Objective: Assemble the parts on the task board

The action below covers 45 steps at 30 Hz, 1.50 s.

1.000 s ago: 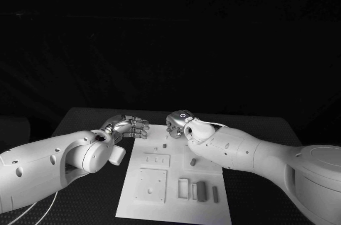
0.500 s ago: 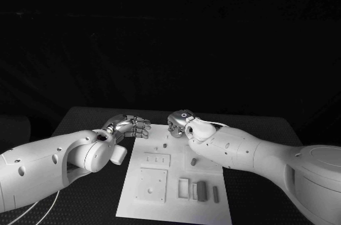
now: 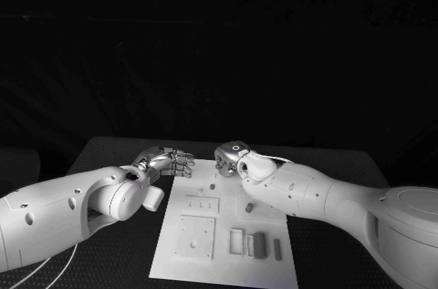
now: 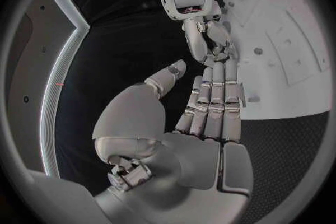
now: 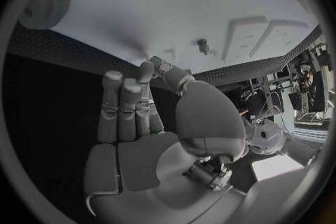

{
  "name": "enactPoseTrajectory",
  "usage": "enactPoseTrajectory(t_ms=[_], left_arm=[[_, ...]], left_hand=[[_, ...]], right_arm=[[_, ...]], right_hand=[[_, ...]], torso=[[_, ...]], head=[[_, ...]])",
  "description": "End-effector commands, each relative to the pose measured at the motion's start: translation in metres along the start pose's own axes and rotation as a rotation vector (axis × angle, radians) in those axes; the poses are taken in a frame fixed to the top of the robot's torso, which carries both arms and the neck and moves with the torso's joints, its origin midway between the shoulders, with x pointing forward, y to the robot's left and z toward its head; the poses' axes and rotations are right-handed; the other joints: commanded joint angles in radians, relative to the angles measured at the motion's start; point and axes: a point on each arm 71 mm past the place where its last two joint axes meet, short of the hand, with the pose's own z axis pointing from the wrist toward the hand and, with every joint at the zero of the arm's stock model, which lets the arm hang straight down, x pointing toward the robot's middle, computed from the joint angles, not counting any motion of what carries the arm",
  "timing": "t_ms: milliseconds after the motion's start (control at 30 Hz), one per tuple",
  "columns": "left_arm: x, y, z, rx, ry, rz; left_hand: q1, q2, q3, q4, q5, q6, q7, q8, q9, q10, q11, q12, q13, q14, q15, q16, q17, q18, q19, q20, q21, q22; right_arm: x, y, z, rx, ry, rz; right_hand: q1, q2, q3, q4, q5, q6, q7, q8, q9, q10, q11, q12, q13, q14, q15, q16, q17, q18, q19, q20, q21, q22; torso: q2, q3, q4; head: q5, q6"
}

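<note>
The left hovering part open, the right low and curled nearly shut at the task board's (image 3: 183, 251) far edge, both hands leave the parts (image 3: 259, 245) lying nearward, closer to the right hand (image 3: 230, 157) than the left hand (image 3: 169, 162).

White task board (image 3: 183, 254) with grey parts (image 3: 259, 245) (darker) on black dimpled table (image 3: 109, 156).

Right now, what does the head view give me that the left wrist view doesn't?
Head view: the near end of the white board, with grey parts lying side by side on it. Left wrist view: the palm side of the left hand, fingers straight, thumb apart, nothing in it. Both: the board, and the right hand close to the left hand by the board's far end.
</note>
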Motion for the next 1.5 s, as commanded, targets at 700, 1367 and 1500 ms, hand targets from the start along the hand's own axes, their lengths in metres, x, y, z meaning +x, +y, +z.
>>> enactPoseTrajectory(t_ms=[700, 1367, 1500], left_arm=[[0.003, -0.0035, 0.001, 0.009, 0.019, 0.003], [0.002, -0.0034, 0.0011, 0.009, 0.017, 0.003], [0.0026, -0.0035, 0.0014, 0.009, 0.019, 0.003]], left_hand=[[-0.009, -0.004, 0.001, 0.004, -0.005, -0.009, 0.018, -0.007, 0.003, -0.01, 0.0, -0.009, 0.001, -0.001, 0.002, -0.008, 0.003, 0.017, -0.004, 0.0, -0.004, 0.002], [-0.01, -0.004, 0.0, 0.005, -0.005, -0.01, 0.017, -0.008, 0.004, -0.012, -0.001, -0.011, 0.002, -0.001, 0.003, -0.01, 0.004, 0.017, -0.005, 0.0, -0.005, 0.003], [-0.01, -0.003, 0.0, 0.005, -0.005, -0.01, 0.017, -0.008, 0.005, -0.012, -0.001, -0.011, 0.002, -0.001, 0.003, -0.01, 0.004, 0.017, -0.005, 0.0, -0.006, 0.003]], right_arm=[[0.0044, 0.0017, 0.0014, 0.021, 0.062, 0.04], [0.0041, -0.0035, 0.0007, 0.046, 0.052, 0.038], [0.0035, -0.0036, 0.0007, 0.049, 0.042, 0.043]], right_hand=[[-0.008, -0.033, 0.012, 0.015, 0.002, -0.083, 0.022, -0.064, 0.017, -0.031, 0.031, -0.033, -0.01, -0.032, 0.02, -0.002, -0.012, 0.013, -0.02, 0.006, -0.002, 0.019], [-0.006, -0.021, 0.012, 0.02, 0.001, -0.068, 0.02, -0.056, 0.021, -0.03, 0.03, -0.032, -0.008, -0.035, 0.02, 0.003, -0.013, 0.013, -0.021, 0.008, 0.001, 0.021], [-0.008, -0.018, 0.011, 0.022, 0.001, -0.066, 0.02, -0.054, 0.021, -0.03, 0.029, -0.032, -0.008, -0.035, 0.02, 0.004, -0.013, 0.013, -0.021, 0.008, 0.002, 0.021]], torso=[[0.002, -0.0004, -0.0003], [0.003, -0.0004, -0.0004], [0.003, -0.0006, -0.0004]], head=[[-0.002, 0.004], [-0.004, -0.001], [-0.004, -0.001]])
